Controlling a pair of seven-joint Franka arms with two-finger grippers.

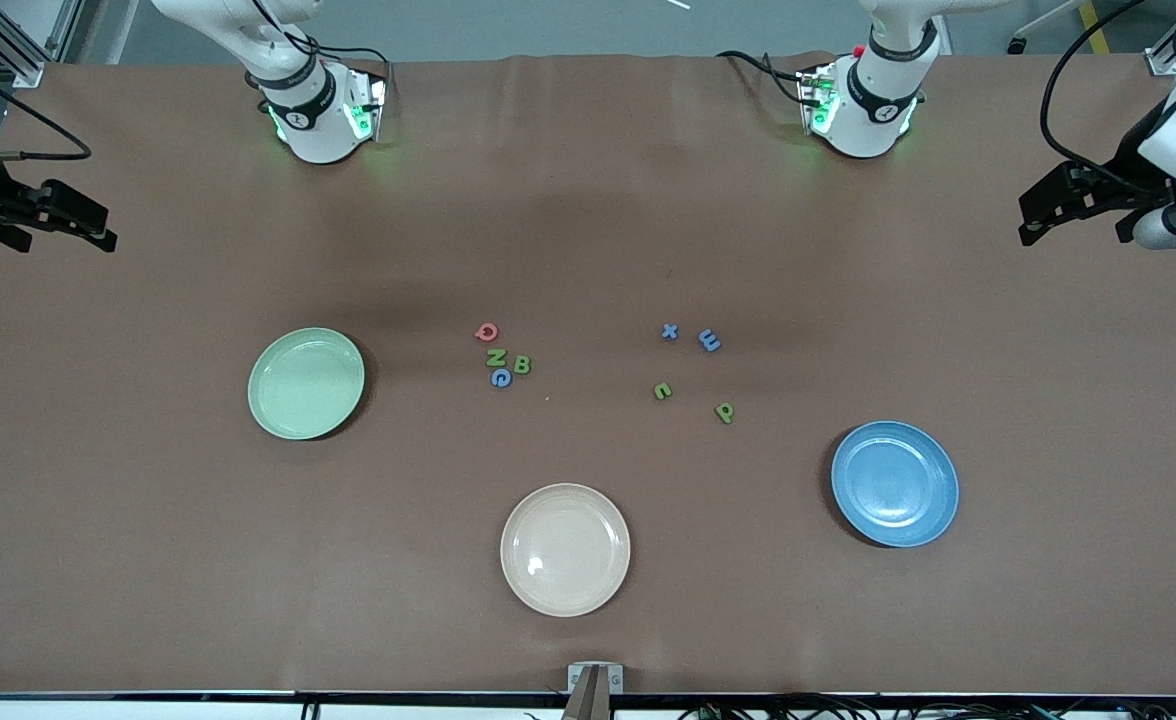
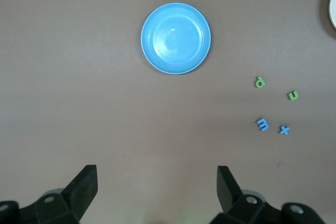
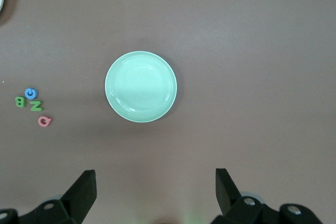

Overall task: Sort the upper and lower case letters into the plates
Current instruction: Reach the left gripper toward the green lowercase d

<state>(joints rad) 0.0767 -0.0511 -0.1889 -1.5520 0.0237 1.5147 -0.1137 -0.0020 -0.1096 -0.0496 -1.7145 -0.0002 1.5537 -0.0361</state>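
Note:
Red Q (image 1: 487, 332), green N (image 1: 495, 357), green B (image 1: 522, 365) and blue G (image 1: 501, 378) cluster mid-table. Blue x (image 1: 670, 331), blue m (image 1: 710, 341) and two small green letters (image 1: 662, 391) (image 1: 725, 411) lie toward the left arm's end. The pale green plate (image 1: 306, 383) and the blue plate (image 1: 894, 484) are both empty. My right gripper (image 1: 106, 228) hangs open at the right arm's end, looking down on the green plate (image 3: 140, 86). At the other end my left gripper (image 1: 1026, 220) hangs open, high over the blue plate (image 2: 176, 38).
A cream-beige plate (image 1: 565, 549) sits empty near the front edge, nearer the camera than the letters. The arm bases (image 1: 313, 115) (image 1: 863, 105) stand along the table's back edge. A small bracket (image 1: 594, 680) is at the front edge.

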